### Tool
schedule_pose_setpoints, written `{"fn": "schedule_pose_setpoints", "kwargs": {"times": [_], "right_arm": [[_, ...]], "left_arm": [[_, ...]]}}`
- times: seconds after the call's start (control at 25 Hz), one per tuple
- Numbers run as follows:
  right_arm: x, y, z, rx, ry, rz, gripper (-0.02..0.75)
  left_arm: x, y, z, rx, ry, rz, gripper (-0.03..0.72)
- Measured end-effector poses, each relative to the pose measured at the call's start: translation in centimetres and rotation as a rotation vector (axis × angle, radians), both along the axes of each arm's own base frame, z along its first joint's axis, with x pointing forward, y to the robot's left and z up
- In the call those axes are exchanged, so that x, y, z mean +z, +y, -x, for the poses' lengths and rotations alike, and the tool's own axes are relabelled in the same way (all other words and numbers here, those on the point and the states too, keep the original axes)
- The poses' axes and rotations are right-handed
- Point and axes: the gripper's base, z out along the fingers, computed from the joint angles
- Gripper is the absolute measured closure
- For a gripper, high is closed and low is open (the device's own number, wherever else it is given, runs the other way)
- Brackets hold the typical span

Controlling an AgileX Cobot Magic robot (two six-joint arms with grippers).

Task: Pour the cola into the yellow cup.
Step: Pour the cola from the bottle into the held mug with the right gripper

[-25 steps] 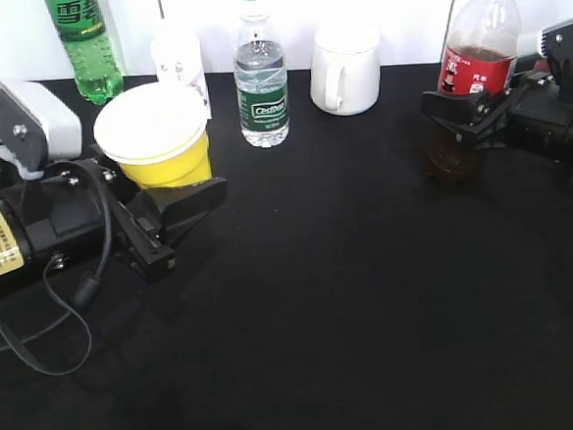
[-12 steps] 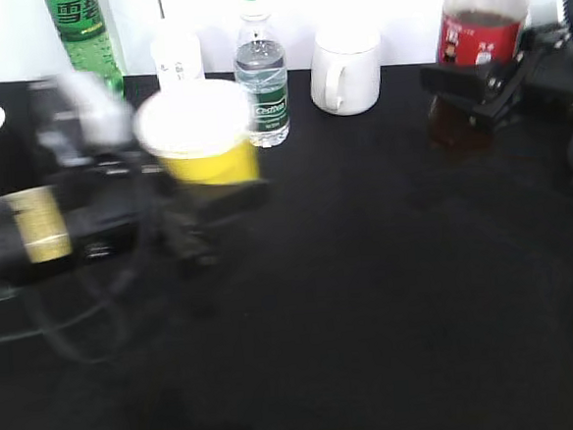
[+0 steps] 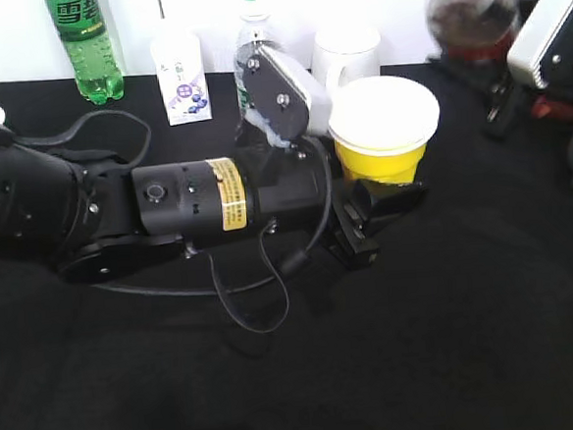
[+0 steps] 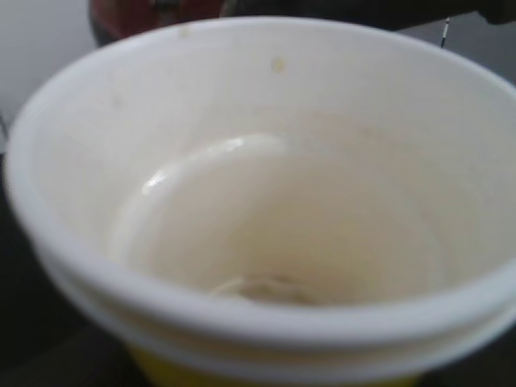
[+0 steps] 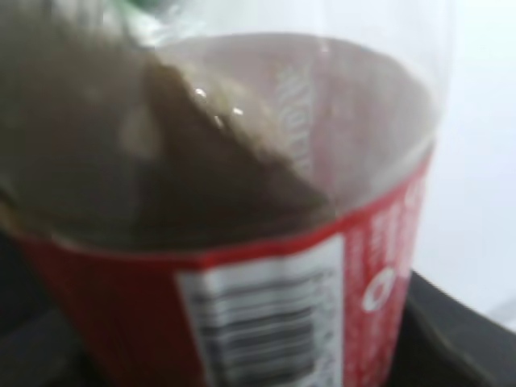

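The yellow cup [image 3: 385, 139] with white inside is held upright in my left gripper [image 3: 378, 191], right of the table's middle. It fills the left wrist view [image 4: 266, 210] and looks empty. The cola bottle [image 3: 471, 10] is tilted to the left at the top right, above and right of the cup, held by my right gripper [image 3: 514, 86]. Its dark drink and red label [image 5: 242, 306] fill the right wrist view. The bottle's neck shows no cap. The fingertips of both grippers are mostly hidden by what they hold.
Along the back wall stand a green soda bottle [image 3: 83, 42], a small white carton [image 3: 181, 80], a water bottle [image 3: 253, 40] and a white mug [image 3: 346, 53], partly hidden by my left arm [image 3: 119, 212]. The table [image 3: 376, 366] is black.
My left arm has carried the yellow cup from the left side to right of the middle. My right gripper has lifted the cola and tilted it to the left, towards the cup.
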Motion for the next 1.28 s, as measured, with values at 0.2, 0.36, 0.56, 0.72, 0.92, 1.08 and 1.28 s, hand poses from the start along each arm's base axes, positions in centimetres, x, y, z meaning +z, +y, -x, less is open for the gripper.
{"fn": "schedule_pose_setpoints", "kwargs": {"times": [0.2, 0.36, 0.56, 0.72, 0.92, 1.08, 1.28], "right_arm": [[0.88, -0.1, -0.02, -0.024, -0.234, 0.131, 0.237], [0.76, 0.08, 0.12, -0.004, -0.306, 0.23, 0.237], [0.73, 0.13, 0.16, -0.003, -0.406, 0.351, 0.237], [0.73, 0.13, 0.16, -0.008, -0.468, 0.424, 0.237], [0.74, 0.13, 0.16, -0.013, -0.516, 0.479, 0.237], [0.76, 0.13, 0.16, -0.014, -0.52, 0.481, 0.237], [0.8, 0.14, 0.17, -0.015, -0.537, 0.493, 0.237]], "left_arm": [[-0.09, -0.01, 0.01, 0.009, 0.043, 0.011, 0.242], [-0.26, -0.1, 0.32, -0.029, 0.022, -0.018, 0.242], [-0.27, -0.1, 0.34, -0.031, 0.021, -0.019, 0.242], [-0.27, -0.1, 0.34, -0.025, 0.046, -0.01, 0.242], [-0.39, -0.14, 0.58, -0.057, 0.036, -0.029, 0.242], [-0.52, -0.11, 0.63, -0.06, 0.037, -0.041, 0.242], [-0.66, -0.09, 0.75, -0.077, 0.025, -0.062, 0.242]]}}
